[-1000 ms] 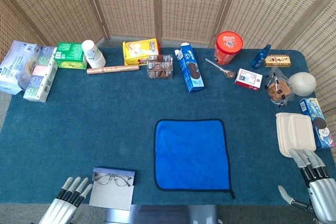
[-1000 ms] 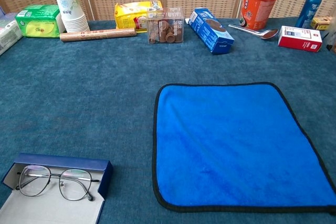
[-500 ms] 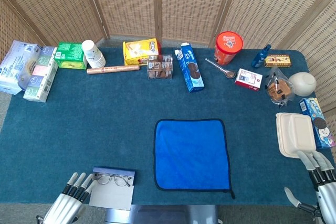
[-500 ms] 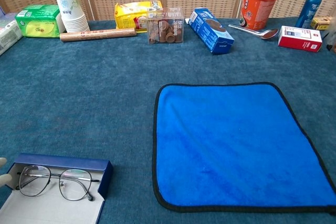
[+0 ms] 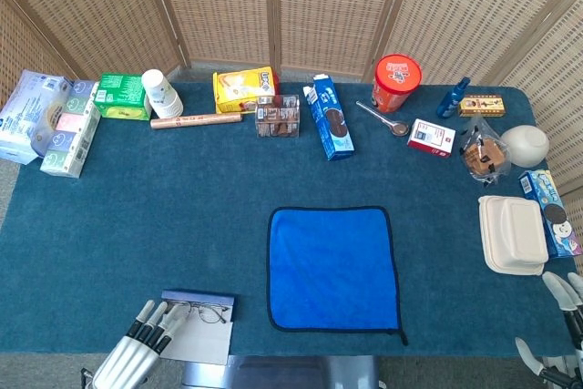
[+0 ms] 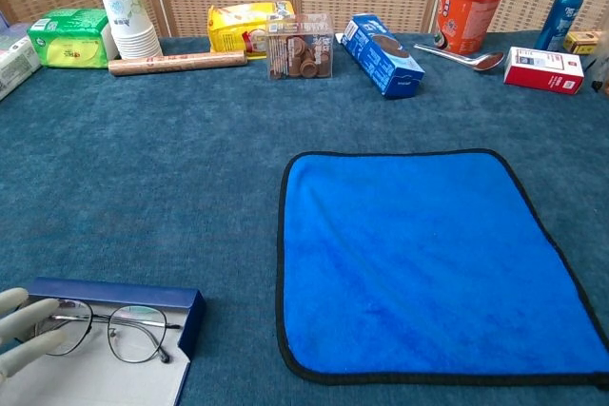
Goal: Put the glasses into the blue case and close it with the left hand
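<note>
No writing on the packages along the top of the frame is sharp enough to read: a green box (image 6: 68, 37), a yellow bag (image 6: 249, 26), a blue carton (image 6: 383, 54) and a red tub (image 6: 471, 9) stand on the desk (image 6: 171, 168). At the lower left the blue case (image 6: 119, 296) lies open with the glasses (image 6: 105, 326) resting inside it on its pale lining. The left hand (image 5: 137, 353) reaches in from the bottom left edge, fingers (image 6: 21, 322) straight and apart, holding nothing; their tips overlap the near left lens. A blue cloth (image 6: 428, 259) lies flat at the lower centre. The right hand (image 5: 565, 316) is out of the chest view.
</note>
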Available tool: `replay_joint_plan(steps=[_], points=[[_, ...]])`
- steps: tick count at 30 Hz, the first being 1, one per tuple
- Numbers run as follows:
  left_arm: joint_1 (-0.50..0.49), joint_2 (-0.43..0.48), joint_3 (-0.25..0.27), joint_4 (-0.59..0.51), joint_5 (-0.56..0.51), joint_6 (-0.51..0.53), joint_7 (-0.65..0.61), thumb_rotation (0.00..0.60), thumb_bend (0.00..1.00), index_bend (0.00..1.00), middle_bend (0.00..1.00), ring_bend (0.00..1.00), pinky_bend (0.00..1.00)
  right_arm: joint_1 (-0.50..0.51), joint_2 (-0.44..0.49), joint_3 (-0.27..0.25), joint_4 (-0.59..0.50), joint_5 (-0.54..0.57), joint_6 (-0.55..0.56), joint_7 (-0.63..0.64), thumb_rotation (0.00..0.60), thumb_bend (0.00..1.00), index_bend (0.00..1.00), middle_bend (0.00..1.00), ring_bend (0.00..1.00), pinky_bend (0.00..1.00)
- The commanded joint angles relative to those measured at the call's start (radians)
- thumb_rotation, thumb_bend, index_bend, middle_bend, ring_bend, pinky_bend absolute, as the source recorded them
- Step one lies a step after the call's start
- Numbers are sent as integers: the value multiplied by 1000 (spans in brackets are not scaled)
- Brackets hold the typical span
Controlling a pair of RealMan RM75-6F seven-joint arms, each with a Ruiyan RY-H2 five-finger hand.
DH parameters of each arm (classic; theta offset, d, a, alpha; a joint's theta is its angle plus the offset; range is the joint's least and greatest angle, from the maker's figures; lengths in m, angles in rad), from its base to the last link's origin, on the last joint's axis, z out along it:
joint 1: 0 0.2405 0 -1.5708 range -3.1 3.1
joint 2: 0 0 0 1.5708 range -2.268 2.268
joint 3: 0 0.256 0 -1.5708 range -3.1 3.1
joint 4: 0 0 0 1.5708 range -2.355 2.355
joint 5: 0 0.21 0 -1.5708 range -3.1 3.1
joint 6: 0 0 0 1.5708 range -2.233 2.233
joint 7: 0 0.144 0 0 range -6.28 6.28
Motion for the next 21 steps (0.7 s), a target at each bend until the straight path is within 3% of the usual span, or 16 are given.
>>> replay_joint_plan(steps=[1, 21], points=[[-10, -4, 4, 1, 8, -17, 5, 459, 262, 0, 0, 0, 21, -10, -4, 1, 15, 7, 14, 17, 344, 332, 46, 126, 0, 116], [-48, -11, -21, -43, 26, -21, 17, 463, 262, 0, 0, 0, 16, -42, -28, 4, 77, 37, 34, 77, 342, 332, 42, 126, 0, 116]])
